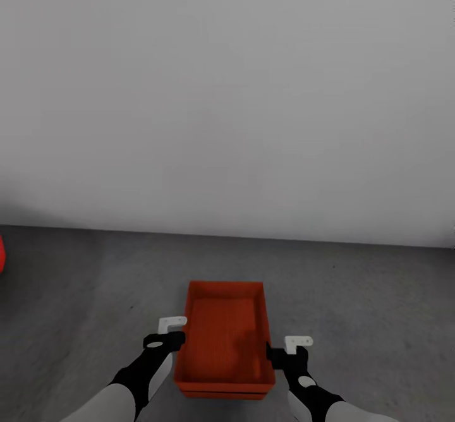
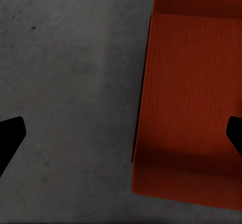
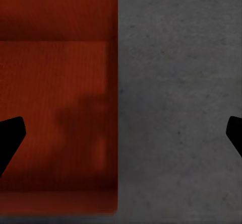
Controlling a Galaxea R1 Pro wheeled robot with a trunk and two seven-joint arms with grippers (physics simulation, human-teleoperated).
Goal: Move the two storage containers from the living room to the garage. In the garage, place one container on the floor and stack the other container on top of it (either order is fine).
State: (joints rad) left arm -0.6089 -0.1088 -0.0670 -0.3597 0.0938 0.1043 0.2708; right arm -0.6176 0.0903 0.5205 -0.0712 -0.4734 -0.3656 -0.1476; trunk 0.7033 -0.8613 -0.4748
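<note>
An orange-red storage container (image 1: 225, 337) rests on the dark grey floor (image 1: 95, 283) of the garage, close in front of me. A dark seam runs along the bottom of its near wall, like one tray sitting in another; I cannot tell for sure. My left gripper (image 1: 169, 333) hovers open over its left wall (image 2: 143, 108), one finger over the floor and one over the tray's inside. At the opposite wall (image 3: 115, 108), my right gripper (image 1: 287, 348) is open in the same way. Neither touches the container (image 2: 191, 98), whose ribbed bottom (image 3: 55, 98) is bare.
A plain white wall (image 1: 227, 93) stands a short way beyond the container. A bright red shape (image 1: 1, 254) pokes in at the left edge, just below the line where wall meets floor. Grey concrete stretches out on both sides of the tray.
</note>
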